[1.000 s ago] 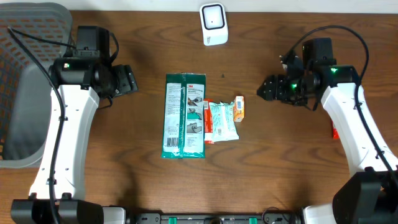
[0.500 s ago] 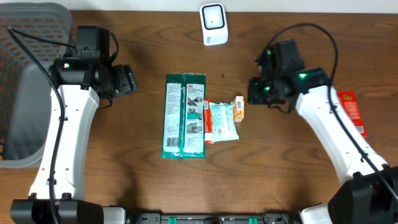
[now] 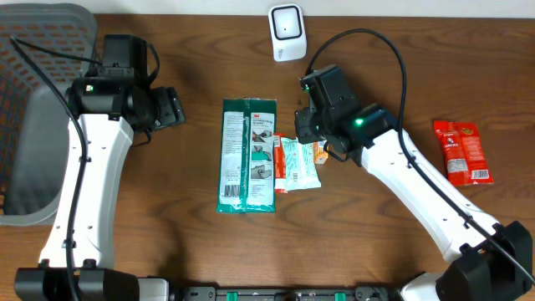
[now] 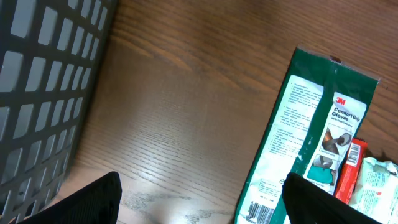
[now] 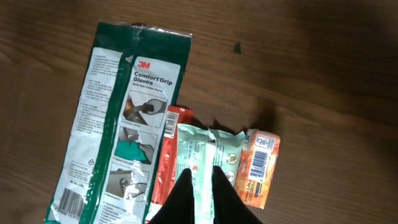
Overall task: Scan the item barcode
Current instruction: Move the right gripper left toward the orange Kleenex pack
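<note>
Overhead, the right gripper [image 3: 308, 127] hangs over the far end of the pale green packet [image 3: 299, 165], whose length points toward the scanner [image 3: 287, 32]; the left gripper [image 3: 173, 109] stands well apart, jaws spread. Right wrist: jaws almost pressed together, empty, packet directly beneath.

Glossy plastic glove packet [image 3: 247, 156], wood-grain table [image 3: 376, 234]

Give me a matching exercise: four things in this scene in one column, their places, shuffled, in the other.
1. green glove pack
2. white scanner
3. red packet
4. grey basket

A. far edge of the table, near the middle
B. far left of the scene
C. middle of the table, beside smaller packets
D. alone, near the table's right edge

Pairs: 1-C, 2-A, 3-D, 4-B
</note>
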`<state>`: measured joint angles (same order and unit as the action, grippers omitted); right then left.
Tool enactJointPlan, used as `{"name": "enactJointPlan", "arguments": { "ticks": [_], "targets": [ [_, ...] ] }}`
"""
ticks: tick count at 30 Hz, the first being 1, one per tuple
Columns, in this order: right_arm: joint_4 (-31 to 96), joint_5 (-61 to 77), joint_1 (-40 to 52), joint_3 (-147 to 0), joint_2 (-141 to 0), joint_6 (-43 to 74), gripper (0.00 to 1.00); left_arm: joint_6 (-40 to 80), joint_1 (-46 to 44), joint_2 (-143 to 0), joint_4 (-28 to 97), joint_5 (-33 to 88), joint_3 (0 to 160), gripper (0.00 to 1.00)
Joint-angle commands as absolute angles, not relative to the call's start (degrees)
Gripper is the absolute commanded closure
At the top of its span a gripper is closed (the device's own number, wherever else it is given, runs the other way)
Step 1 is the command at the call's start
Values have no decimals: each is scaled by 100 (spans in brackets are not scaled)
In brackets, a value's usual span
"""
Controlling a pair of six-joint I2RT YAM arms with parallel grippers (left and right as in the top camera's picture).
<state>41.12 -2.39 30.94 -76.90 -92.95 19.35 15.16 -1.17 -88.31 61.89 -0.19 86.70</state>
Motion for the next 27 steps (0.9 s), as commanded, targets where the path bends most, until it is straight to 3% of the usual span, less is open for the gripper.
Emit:
{"name": "enactJointPlan", "arguments": {
  "ticks": [1,17,27],
  "targets": [
    [4145,-355,3114,-7717,-9292,2012,97,1505,-93,-8814,6213,-69,8724,17],
    [4733,-491,3107,-7542,-9292,2012,92,1505,-93,-8814,6213,-69,8724,17],
    [3656,-464,3124,-6578,-9297,2427,92,1505,-93,-8814,6211,-69,8724,17]
  ]
}}
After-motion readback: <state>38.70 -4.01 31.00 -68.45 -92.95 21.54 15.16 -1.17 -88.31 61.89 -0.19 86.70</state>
